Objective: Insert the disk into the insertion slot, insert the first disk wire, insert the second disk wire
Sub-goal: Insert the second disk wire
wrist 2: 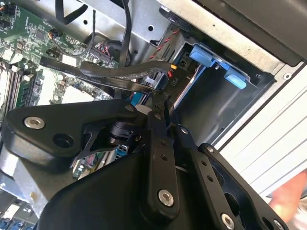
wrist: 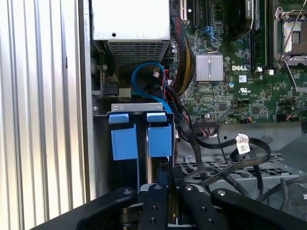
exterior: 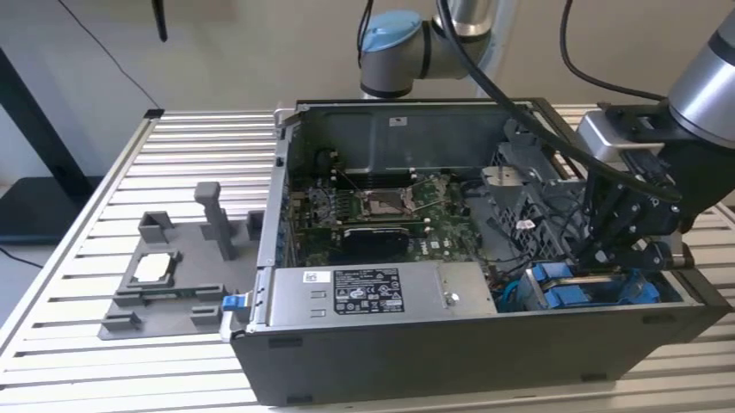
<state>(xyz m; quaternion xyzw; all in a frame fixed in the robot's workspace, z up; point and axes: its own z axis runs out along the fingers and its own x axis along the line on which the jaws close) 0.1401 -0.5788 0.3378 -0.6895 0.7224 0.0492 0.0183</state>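
My gripper (exterior: 603, 258) reaches down into the open computer case (exterior: 344, 344) at its front corner on the exterior view's right. It hangs just over the insertion slot (exterior: 574, 291), a grey bay with blue rails and tabs (wrist: 124, 136). In the second wrist view the black fingers (wrist 2: 156, 120) stand close together, pinching the black plug of a disk wire (wrist 2: 168, 79) beside the bay's blue tabs (wrist 2: 211, 57). A flat black cable (wrist 2: 110, 72) runs from that plug. In the first wrist view the gripper (wrist: 169, 184) sits right by the blue rails. The disk itself I cannot make out.
Loose black wires (wrist: 240, 160) and a blue wire loop (wrist: 144, 76) crowd the bay. The motherboard (exterior: 379, 206) with its silver socket fills the case's middle, and the power supply (exterior: 356, 297) lies at the front. A grey fixture (exterior: 172, 275) stands on the slatted table (exterior: 92, 370).
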